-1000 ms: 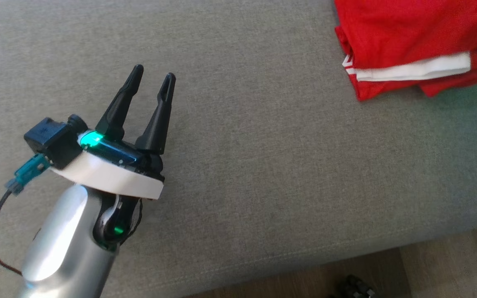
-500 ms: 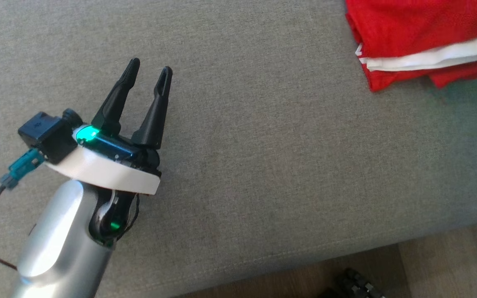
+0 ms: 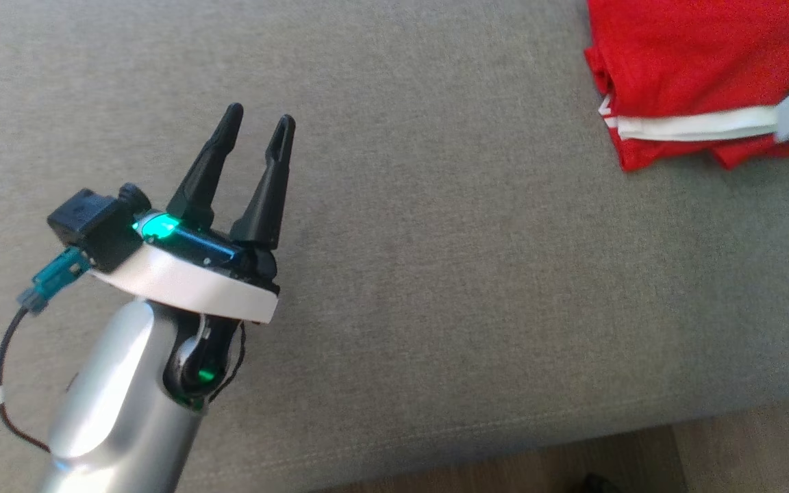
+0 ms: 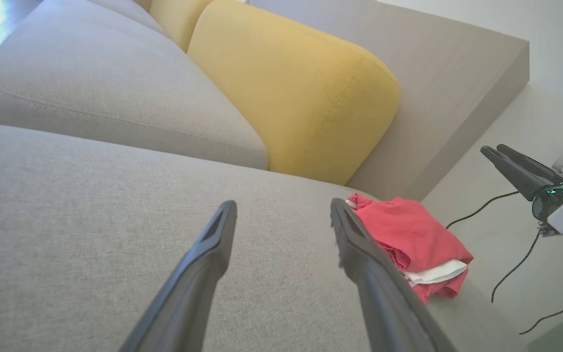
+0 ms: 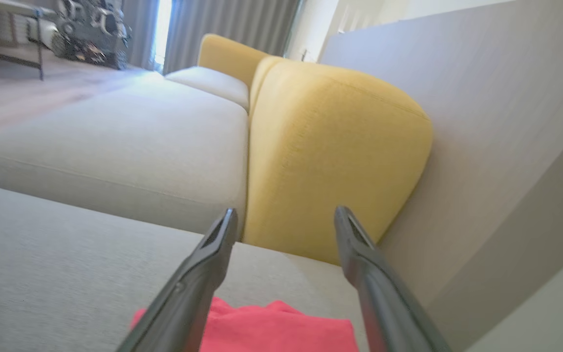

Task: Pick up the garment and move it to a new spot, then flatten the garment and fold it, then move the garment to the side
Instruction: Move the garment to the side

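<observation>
**Garment folded at the sofa's end; both claws apart and empty.**

We find the left claw with its jaws spread and nothing between them. It hangs over bare sofa seat, which we judge to be a parked pose that keeps it out of the work. The garment lies well to this claw's right and further ahead, folded into a compact red stack with a white band showing. The right claw also stands apart. It holds nothing, with the garment just below and between its fingers, clear of them. We therefore judge the move to the side complete or nearly so. Count: one garment, two claws, four fingers, two yellow cushions.
</observation>
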Robot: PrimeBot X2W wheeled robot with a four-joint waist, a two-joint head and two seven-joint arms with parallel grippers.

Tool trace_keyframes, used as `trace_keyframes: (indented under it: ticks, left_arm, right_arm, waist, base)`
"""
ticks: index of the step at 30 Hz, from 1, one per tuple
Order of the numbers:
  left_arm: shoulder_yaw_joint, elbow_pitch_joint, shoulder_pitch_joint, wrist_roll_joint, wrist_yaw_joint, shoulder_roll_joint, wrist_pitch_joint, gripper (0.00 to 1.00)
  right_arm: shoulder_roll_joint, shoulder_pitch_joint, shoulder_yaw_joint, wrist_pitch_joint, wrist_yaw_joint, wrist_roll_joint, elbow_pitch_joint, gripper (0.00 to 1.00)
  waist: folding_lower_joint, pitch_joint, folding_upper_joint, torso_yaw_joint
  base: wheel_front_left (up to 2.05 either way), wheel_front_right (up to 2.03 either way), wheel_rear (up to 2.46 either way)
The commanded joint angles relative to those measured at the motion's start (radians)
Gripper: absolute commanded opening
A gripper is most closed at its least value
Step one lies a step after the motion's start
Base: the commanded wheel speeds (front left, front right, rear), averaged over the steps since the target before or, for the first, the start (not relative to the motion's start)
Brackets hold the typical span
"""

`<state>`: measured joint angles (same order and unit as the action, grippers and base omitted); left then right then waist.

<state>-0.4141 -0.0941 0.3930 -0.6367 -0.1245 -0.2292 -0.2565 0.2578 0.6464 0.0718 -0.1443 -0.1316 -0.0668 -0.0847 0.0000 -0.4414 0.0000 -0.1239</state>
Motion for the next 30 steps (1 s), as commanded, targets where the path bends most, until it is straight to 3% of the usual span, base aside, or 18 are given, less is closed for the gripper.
trace_keyframes:
  ticks: [1, 9, 14, 22, 30]
  left_arm:
    - [0.034, 0.029, 0.005, -0.009, -0.006, -0.005, -0.005, 1.00]
    - [0.117, 0.033, -0.070, -0.003, -0.006, 0.057, -0.005, 1.00]
    - [0.158, 0.043, -0.130, 0.045, -0.006, 0.085, -0.005, 1.00]
    - [0.202, 0.022, -0.229, 0.105, -0.006, 0.126, -0.005, 1.00]
    - [0.277, 0.036, -0.285, 0.175, -0.006, 0.158, -0.005, 1.00]
  right_arm:
    - [-0.018, -0.030, -0.024, 0.025, 0.001, 0.014, 0.058, 1.00]
    - [-0.138, -0.184, -0.057, 0.193, 0.001, 0.088, 0.115, 1.00]
    - [-0.189, -0.296, -0.024, 0.272, 0.001, 0.152, 0.100, 1.00]
    - [-0.207, -0.440, -0.019, 0.379, 0.001, 0.171, 0.035, 1.00]
    - [-0.207, -0.511, -0.066, 0.405, 0.001, 0.166, 0.004, 1.00]
  waist:
    - [0.0000, 0.039, 0.0000, 0.032]
    - [0.0000, 0.162, 0.0000, 0.119]
    - [0.0000, 0.208, 0.0000, 0.152]
    - [0.0000, 0.261, 0.0000, 0.181]
    - [0.0000, 0.290, 0.0000, 0.188]
  base:
    - [0.00, 0.00, 0.00]
    - [0.00, 0.00, 0.00]
    - [0.00, 0.00, 0.00]
    - [0.00, 0.00, 0.00]
    - [0.00, 0.00, 0.00]
